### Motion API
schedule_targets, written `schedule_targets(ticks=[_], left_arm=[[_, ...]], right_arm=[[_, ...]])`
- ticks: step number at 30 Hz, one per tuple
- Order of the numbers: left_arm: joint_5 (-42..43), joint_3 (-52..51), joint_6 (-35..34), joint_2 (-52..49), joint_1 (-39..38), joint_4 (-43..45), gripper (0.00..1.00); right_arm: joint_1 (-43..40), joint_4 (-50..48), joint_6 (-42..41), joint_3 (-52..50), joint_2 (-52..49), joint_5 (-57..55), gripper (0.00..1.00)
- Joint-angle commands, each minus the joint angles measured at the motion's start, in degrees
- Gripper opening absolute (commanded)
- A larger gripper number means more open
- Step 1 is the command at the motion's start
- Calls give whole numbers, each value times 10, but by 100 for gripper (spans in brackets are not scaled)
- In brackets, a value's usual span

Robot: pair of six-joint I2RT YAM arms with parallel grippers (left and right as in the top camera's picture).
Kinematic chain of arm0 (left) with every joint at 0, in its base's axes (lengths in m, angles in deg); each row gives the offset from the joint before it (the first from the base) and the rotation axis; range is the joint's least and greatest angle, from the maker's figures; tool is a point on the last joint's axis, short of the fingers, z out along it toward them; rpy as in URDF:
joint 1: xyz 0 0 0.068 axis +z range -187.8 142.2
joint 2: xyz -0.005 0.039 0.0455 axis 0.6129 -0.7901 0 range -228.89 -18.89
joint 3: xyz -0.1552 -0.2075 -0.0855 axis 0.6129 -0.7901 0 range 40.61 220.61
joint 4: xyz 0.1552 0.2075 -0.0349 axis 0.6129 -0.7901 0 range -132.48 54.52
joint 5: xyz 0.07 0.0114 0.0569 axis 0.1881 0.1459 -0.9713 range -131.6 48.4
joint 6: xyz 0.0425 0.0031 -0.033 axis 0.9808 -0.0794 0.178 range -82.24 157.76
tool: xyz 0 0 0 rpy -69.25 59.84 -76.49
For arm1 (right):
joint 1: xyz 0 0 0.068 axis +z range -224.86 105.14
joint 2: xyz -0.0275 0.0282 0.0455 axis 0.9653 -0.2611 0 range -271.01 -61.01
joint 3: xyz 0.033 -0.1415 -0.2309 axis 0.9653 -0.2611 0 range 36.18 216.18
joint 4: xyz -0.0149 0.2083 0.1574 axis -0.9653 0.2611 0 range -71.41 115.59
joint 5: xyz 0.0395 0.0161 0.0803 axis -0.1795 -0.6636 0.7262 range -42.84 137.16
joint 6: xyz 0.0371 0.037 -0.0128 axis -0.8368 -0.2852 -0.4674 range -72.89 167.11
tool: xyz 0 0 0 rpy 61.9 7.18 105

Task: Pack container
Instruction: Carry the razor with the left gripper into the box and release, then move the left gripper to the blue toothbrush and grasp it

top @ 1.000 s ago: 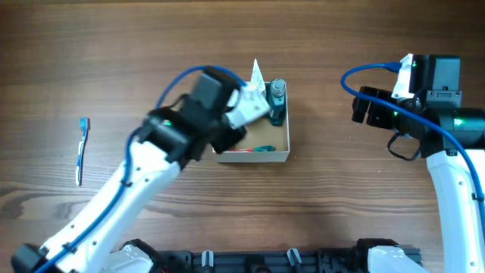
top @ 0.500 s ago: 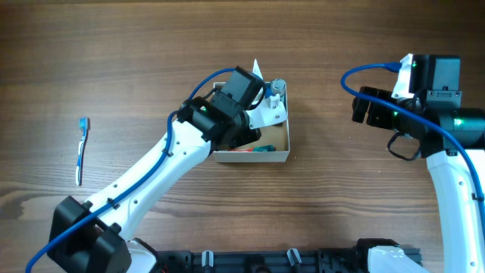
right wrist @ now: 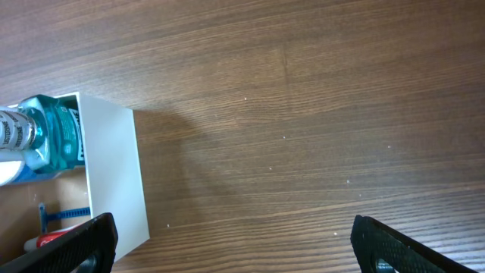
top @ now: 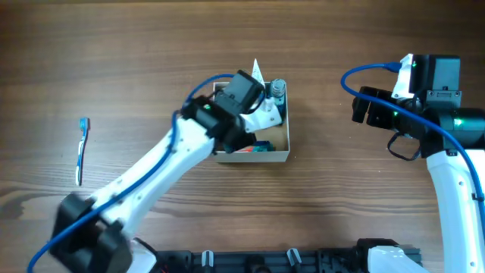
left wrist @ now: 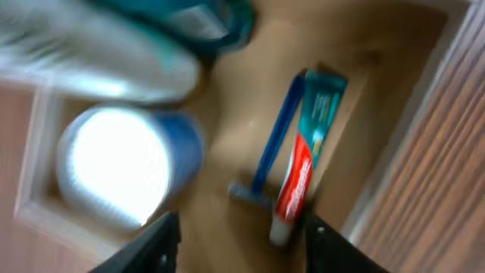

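Directly beneath the spread-apart left pincer (left wrist: 241,244), the container (top: 254,157) holds a white-lidded jar (left wrist: 125,167), blue razor (left wrist: 269,152), toothpaste tube (left wrist: 303,174) and teal bottle (right wrist: 57,140). The right pincer (right wrist: 242,246), gaping wide, hangs apart from it.

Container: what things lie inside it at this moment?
Inside the container: a toothpaste tube, a blue razor, a white-lidded jar, a teal bottle. The left arm covers part of its floor overhead.

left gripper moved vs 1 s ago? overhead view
Yes. In the overhead view the left gripper has shifted right, further across the container toward its right wall and the bottle. The container itself has not moved.
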Motion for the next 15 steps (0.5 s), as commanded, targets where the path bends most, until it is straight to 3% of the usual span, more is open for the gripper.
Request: schedule_targets(ticks=[1,7,11,15], left_arm=[[-95,9,-123,122,75,-24,58],[-35,8,-207,155,373,-12,72],[30,7,-250,101,548,-8,71],[38,7,-249,14,635,1,69]], right_arm=[[-1,0,10,2,-4,-10,100],[-9,1,-2,2,-4,-11,100],[-28,1,-6,2,-4,-9,100],[-30,1,-7,2,-4,-5,100]])
